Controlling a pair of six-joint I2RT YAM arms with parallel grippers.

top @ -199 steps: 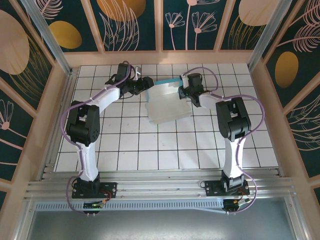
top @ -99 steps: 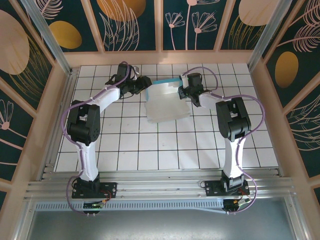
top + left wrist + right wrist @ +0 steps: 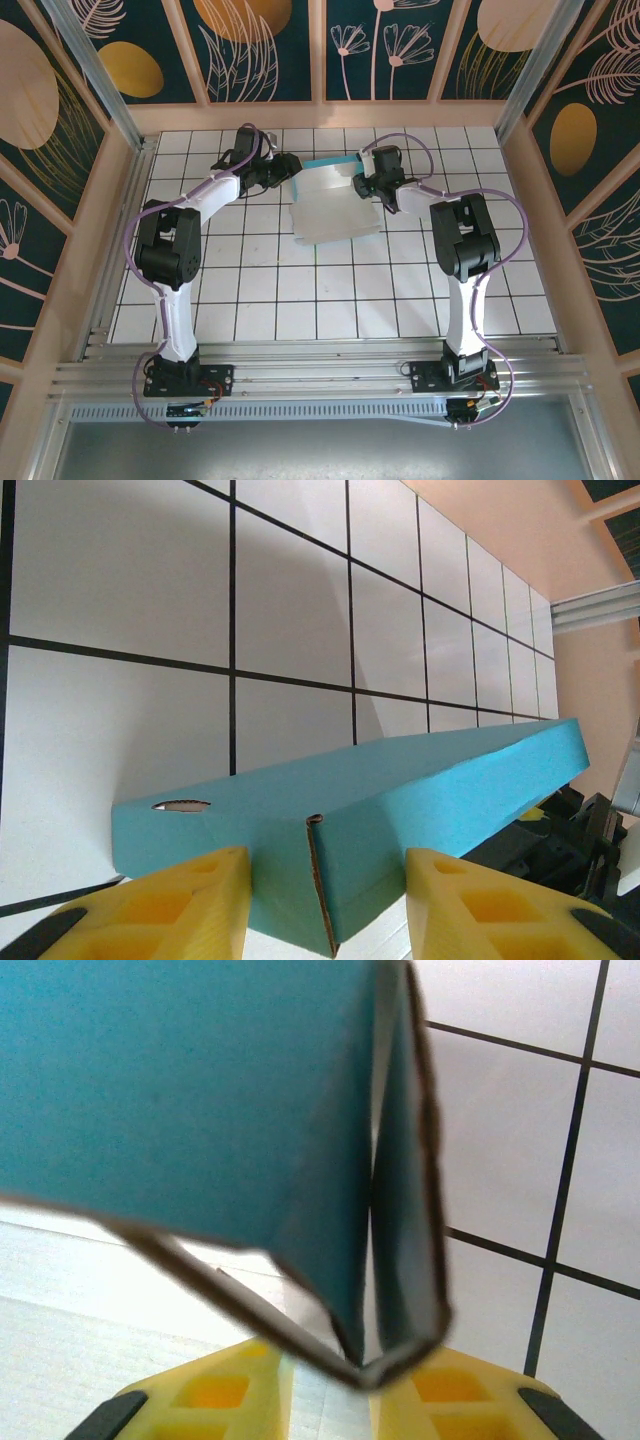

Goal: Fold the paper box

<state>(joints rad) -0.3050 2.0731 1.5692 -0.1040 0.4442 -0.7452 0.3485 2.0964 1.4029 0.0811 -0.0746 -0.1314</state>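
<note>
Paper box [image 3: 332, 208] lies toward 12 o'clock on the table [image 3: 300, 300].
Left gripper [image 3: 289, 164] straddles its 10 o'clock corner, jaws apart; right gripper [image 3: 361, 183], slightly parted, brackets the folded wall at 2 o'clock.

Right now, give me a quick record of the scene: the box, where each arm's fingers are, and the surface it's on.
object: paper box, partly folded, white side up
raised part: turquoise wall standing along its far edge
left fingers: apart, straddling the wall's left corner; grip unclear
right fingers: apart, at the wall's right end, with a doubled turquoise flap between them; grip unclear
surface: white tiled table, with the box in its far middle
</note>
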